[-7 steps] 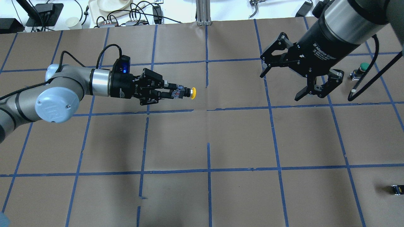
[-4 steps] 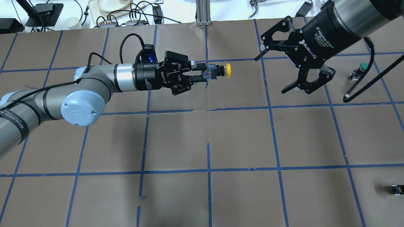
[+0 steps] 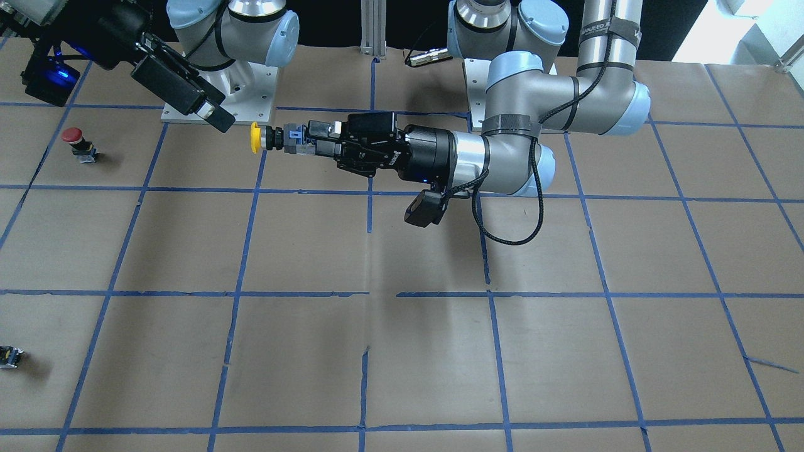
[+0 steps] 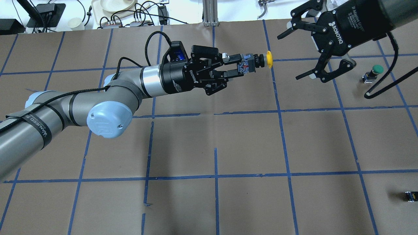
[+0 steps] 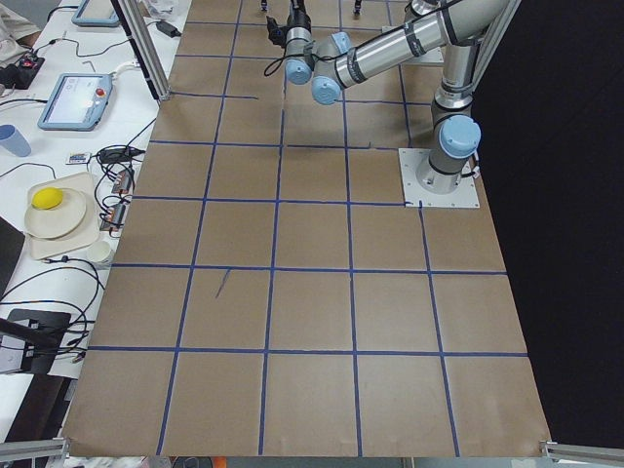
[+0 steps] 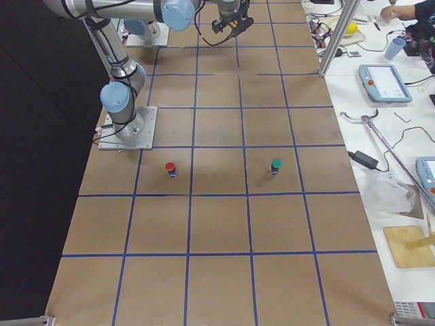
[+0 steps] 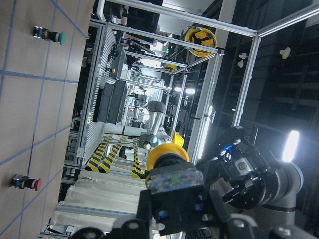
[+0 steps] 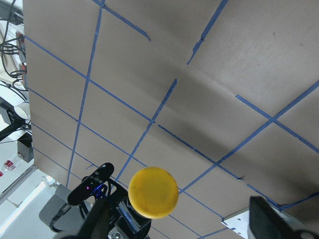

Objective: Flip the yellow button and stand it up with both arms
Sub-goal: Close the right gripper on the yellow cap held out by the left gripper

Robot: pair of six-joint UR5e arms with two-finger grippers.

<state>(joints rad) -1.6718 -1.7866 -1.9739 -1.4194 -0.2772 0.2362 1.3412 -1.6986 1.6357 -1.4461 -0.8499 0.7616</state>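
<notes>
Twice ROBOTIQ: left pincer (image 4: 243, 66), right pincer (image 4: 287, 57)

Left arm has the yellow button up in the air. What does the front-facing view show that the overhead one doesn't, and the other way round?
Only the front-facing view shows the red button on the table. Only the overhead view shows the green button, and the right gripper whole, jaws wide open and clear of the yellow cap. Both show the left gripper shut on the yellow button, held sideways above the table with its cap toward the right gripper. Both also show a small dark part at the picture's edge.
</notes>
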